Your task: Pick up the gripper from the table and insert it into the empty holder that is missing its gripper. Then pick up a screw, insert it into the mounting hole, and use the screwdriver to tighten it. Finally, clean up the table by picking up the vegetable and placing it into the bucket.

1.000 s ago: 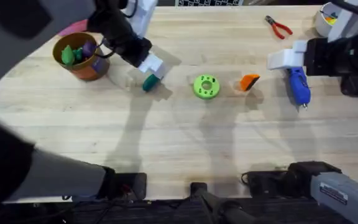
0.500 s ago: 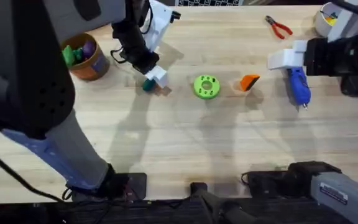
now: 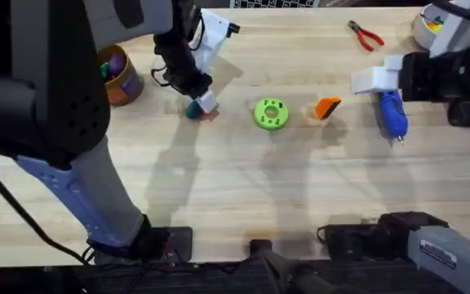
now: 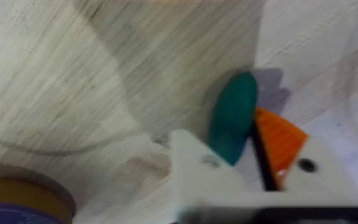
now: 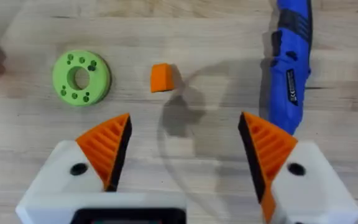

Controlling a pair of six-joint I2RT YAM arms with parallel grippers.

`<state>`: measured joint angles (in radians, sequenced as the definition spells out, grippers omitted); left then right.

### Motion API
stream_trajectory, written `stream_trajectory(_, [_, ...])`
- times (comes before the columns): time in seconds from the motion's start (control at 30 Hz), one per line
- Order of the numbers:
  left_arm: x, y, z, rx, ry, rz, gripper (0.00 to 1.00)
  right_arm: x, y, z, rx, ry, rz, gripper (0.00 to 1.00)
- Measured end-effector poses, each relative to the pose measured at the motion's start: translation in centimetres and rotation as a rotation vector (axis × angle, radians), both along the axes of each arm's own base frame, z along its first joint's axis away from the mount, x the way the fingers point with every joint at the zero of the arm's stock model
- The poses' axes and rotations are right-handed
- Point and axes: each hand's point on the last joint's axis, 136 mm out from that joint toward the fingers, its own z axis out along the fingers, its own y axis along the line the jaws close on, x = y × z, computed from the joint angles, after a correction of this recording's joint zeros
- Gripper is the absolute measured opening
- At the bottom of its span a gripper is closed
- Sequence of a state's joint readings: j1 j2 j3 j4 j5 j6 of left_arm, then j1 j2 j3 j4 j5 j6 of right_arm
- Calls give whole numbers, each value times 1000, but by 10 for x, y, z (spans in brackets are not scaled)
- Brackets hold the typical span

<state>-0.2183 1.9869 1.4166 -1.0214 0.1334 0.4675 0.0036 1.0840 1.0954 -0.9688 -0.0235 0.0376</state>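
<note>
The dark-green vegetable [image 3: 192, 110] lies on the table right of the bucket [image 3: 125, 80]. My left gripper [image 3: 204, 101] is down on it and shut on the vegetable [image 4: 234, 118], which sits between the bare white holder [image 4: 197, 171] with its mounting hole [image 4: 211, 163] and the other finger's orange pad [image 4: 278, 140]. The loose orange gripper [image 3: 327, 107] rests right of centre, also in the right wrist view [image 5: 161, 77]. Beside it lies the blue screwdriver [image 3: 392, 114] [image 5: 291, 62]. My right gripper [image 5: 185, 149] hovers open above the table, near the screwdriver [image 3: 375, 78].
A round green disc with holes [image 3: 270, 113] [image 5: 81, 76] sits between the vegetable and the orange gripper. Red-handled pliers [image 3: 365, 34] lie at the back right, and a white bowl [image 3: 425, 24] stands at the far right corner. My left arm covers much of the bucket.
My left arm has swung over the bucket and its gripper has settled onto the vegetable, closing around it. The right arm has not moved.
</note>
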Motion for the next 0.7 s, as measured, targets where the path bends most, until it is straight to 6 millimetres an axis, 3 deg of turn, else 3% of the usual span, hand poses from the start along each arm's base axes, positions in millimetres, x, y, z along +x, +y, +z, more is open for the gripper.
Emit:
stream_trajectory(0.07, [1, -3, 1, -12, -2, -4, 79, 0, 0, 0, 0, 1, 0, 993])
stream_trajectory(0.1, [2, -4, 2, -15, -9, -7, 22, 0, 0, 0, 0, 0, 0, 994])
stream_trajectory(0.7, [3, -4, 6, -17, -12, 32, 19, 0, 0, 0, 0, 1, 0, 994])
